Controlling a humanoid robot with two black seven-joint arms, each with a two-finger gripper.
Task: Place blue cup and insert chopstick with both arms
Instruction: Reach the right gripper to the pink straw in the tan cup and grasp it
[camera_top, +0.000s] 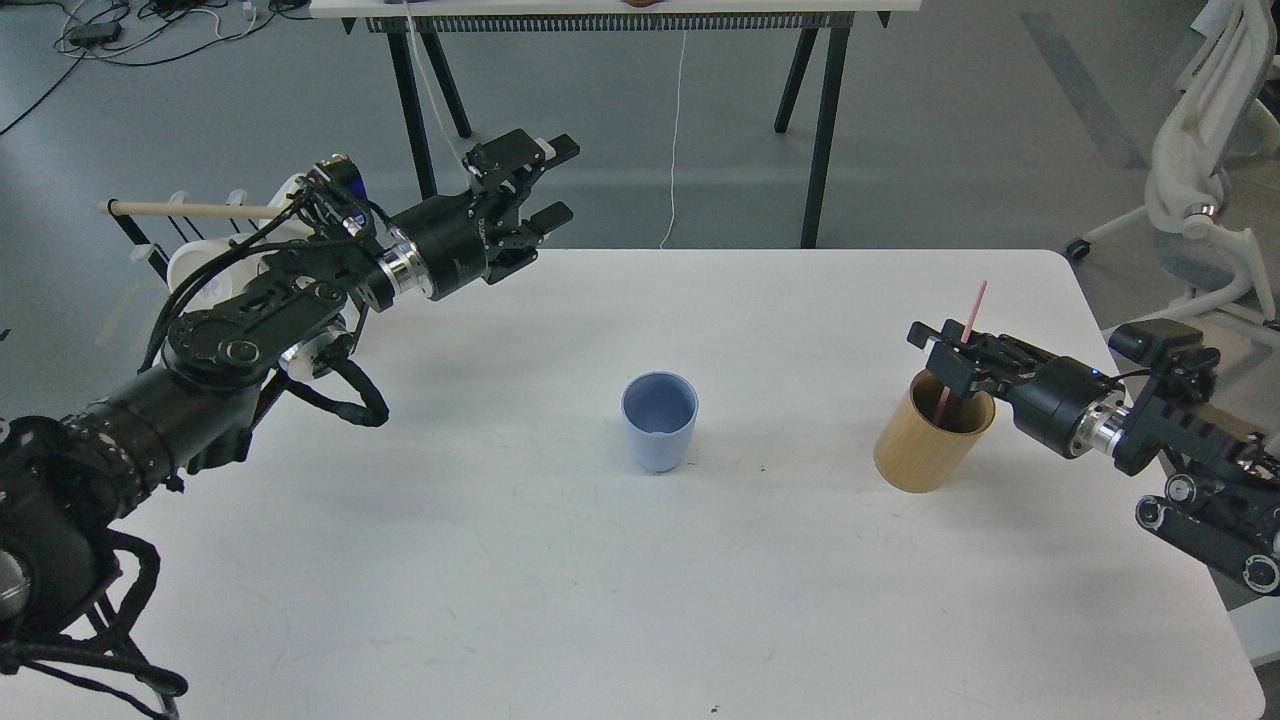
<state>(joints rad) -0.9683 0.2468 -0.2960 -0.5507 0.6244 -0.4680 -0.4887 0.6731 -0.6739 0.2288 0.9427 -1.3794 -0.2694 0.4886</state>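
Note:
The blue cup (660, 432) stands upright and empty near the middle of the white table (560, 590). The pink chopstick (976, 303) leans in the tan wooden holder (922, 447) at the right. My right gripper (938, 352) is at the holder's rim, its fingers (921, 335) on either side of the stick, with a gap still showing. My left gripper (560, 180) is open and empty, raised over the table's far left edge, well away from the cup.
A wire rack with a pale wooden rod (185, 210) and white mugs (190, 262) stands off the table's left side, behind my left arm. A white chair (1200, 150) is at the far right. Black trestle legs (822, 130) stand behind the table.

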